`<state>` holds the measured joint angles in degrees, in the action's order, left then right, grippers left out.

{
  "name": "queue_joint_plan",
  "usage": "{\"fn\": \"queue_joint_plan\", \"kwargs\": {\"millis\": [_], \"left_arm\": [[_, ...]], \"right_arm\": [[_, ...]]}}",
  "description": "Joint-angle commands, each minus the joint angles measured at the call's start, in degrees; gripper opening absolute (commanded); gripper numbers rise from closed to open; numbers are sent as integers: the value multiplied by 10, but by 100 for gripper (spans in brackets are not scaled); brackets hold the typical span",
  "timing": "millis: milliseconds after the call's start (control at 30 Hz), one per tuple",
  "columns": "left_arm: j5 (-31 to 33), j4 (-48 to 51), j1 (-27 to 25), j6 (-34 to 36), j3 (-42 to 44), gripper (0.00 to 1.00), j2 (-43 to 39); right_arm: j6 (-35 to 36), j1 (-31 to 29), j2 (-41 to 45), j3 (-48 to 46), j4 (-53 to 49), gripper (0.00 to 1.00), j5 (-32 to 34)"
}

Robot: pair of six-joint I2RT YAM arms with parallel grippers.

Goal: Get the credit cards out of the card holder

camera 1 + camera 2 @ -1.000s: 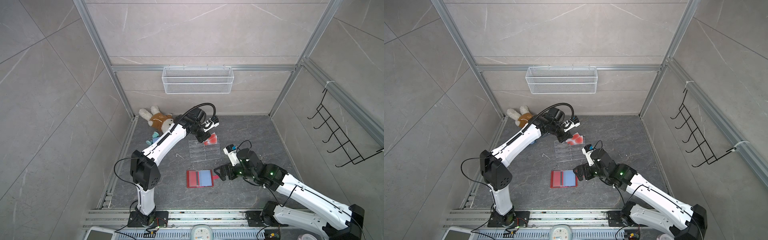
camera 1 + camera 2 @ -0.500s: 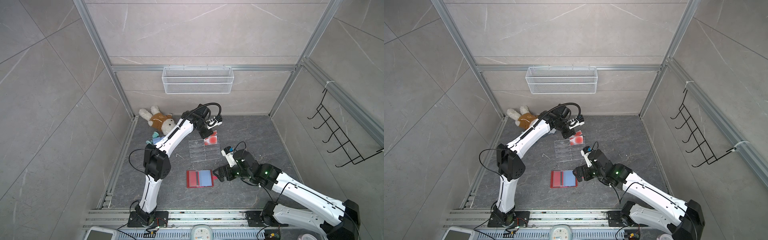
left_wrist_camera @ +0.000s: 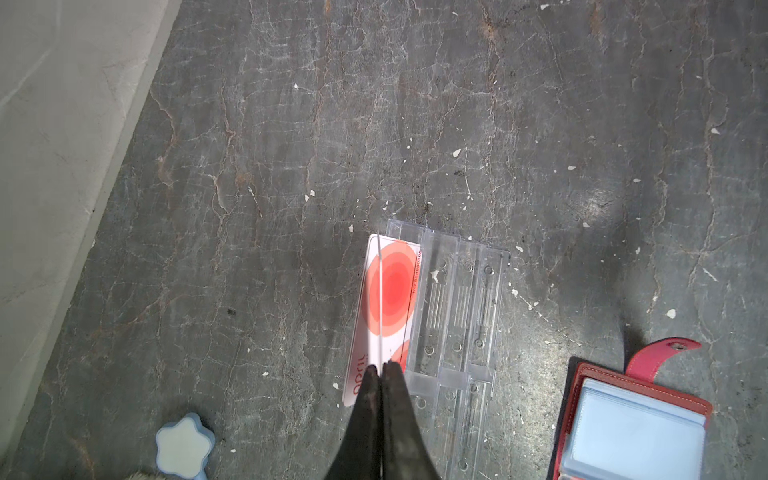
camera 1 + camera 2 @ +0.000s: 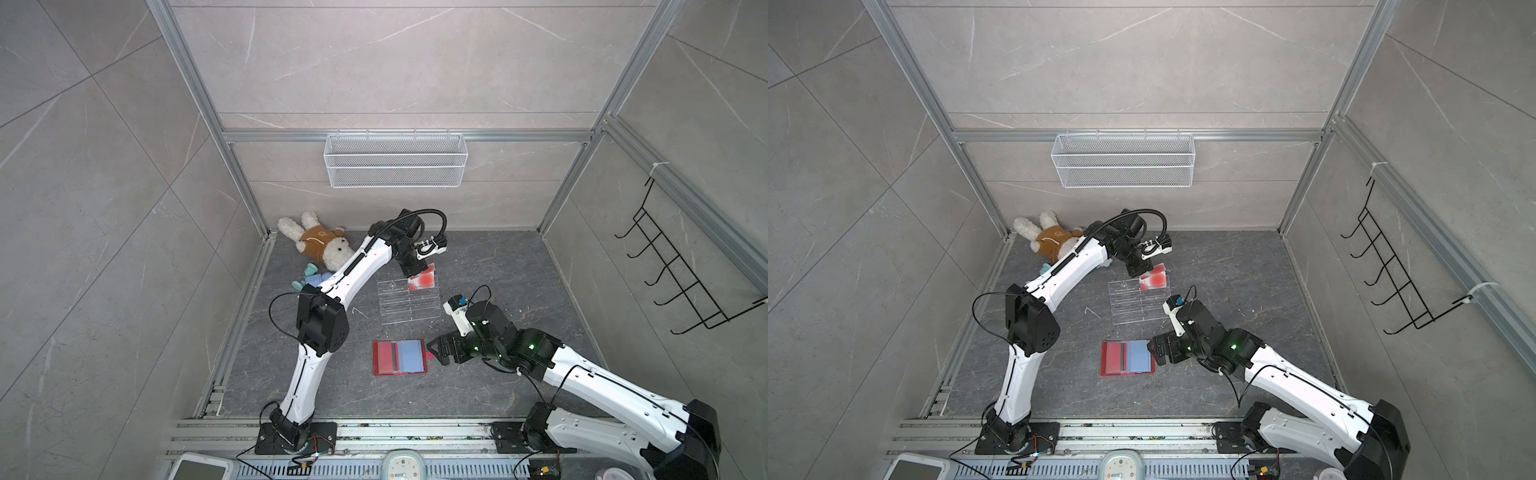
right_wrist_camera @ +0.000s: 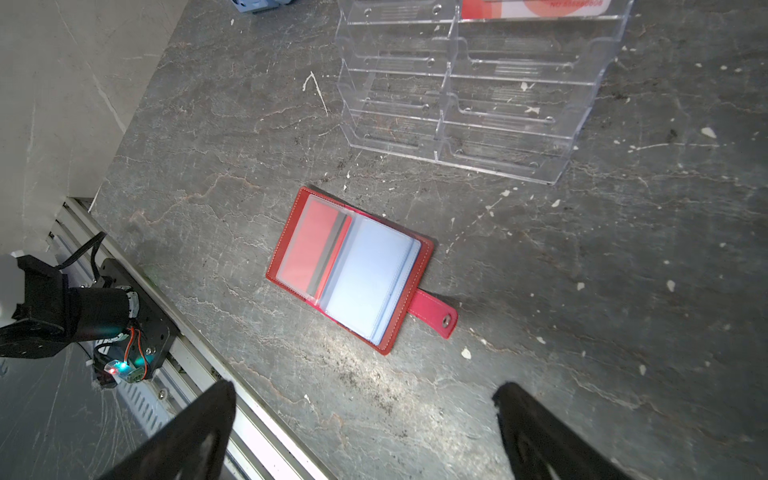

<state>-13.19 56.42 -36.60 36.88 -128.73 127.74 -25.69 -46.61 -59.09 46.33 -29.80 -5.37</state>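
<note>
Overhead stereo pair; close downward wrist views.

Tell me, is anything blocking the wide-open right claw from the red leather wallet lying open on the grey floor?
Nothing visible does. Only bare grey stone surface lies between the open right gripper and the red leather card holder; the clear acrylic stand sits apart, farther back.

Legible print: thin white card with red-orange circles [image 3: 392, 291] carries small red edge line starting "NO", digits unclear; larger red lettering partly hidden, unreadable.
</note>
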Motion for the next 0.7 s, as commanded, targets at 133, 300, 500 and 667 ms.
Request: {"fn": "queue_joint_plan", "kwargs": {"millis": [133, 300, 500, 667], "left_arm": [[16, 27, 3, 35, -28, 0, 15], [17, 31, 3, 45, -27, 0, 19], [16, 33, 3, 52, -26, 0, 25], [14, 33, 4, 52, -27, 0, 30]], "right_arm": [[-9, 3, 17, -11, -10, 100, 1], [-12, 5, 28, -18, -15, 100, 5], [-10, 7, 36, -17, -36, 100, 5], [-13, 10, 47, -20, -44, 100, 6]]}}
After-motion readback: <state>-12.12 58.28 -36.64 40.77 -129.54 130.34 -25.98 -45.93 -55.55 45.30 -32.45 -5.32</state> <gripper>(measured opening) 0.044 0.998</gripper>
